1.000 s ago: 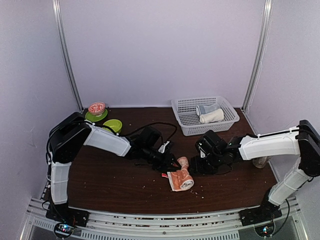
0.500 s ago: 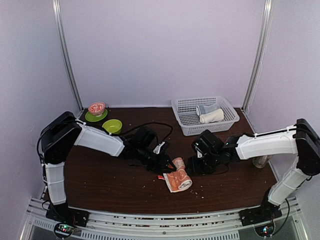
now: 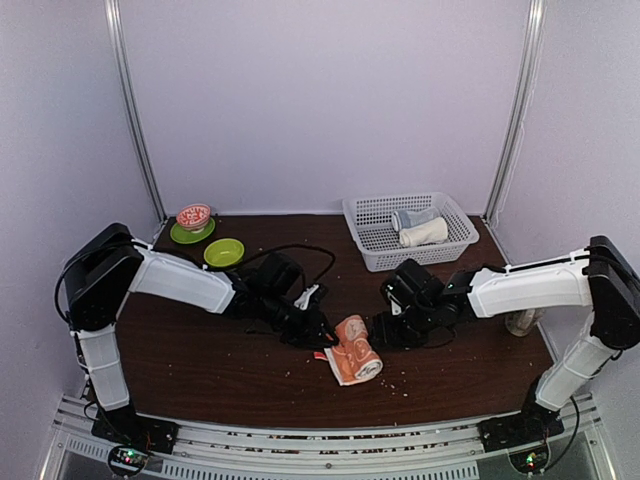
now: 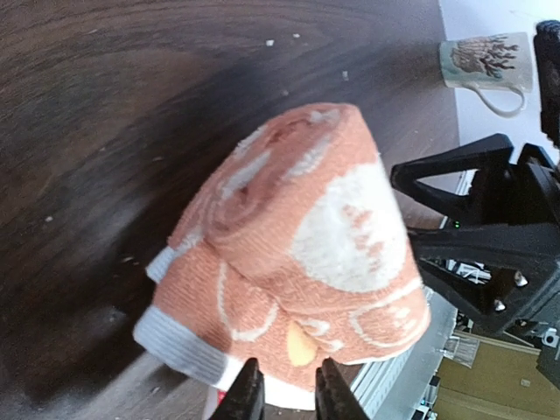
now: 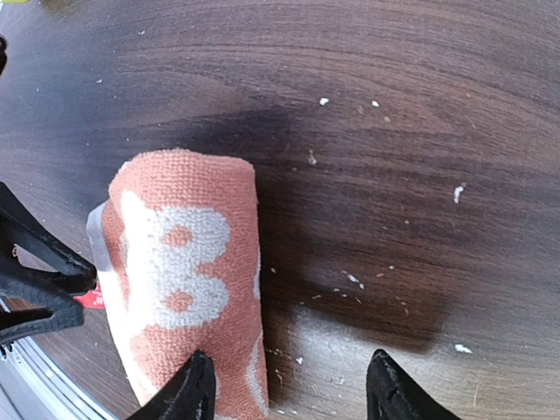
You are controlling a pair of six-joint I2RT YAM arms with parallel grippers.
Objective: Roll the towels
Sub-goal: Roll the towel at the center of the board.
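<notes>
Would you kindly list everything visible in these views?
orange towel: one, orange-red with white circles, rolled at table centre
cream towel: one, cream-white, rolled, in basket
grey cloth: one, pale grey-blue, in basket
basket: one, white, far right
plate: one, green, far left
patterned bowl: one, red-white, on plate
green bowl: one, green, beside plate
mug: one, pale, right edge
table: one, dark brown, under everything
left tool: one, black, closing at orange towel's edge
right tool: one, black, open by orange towel
</notes>
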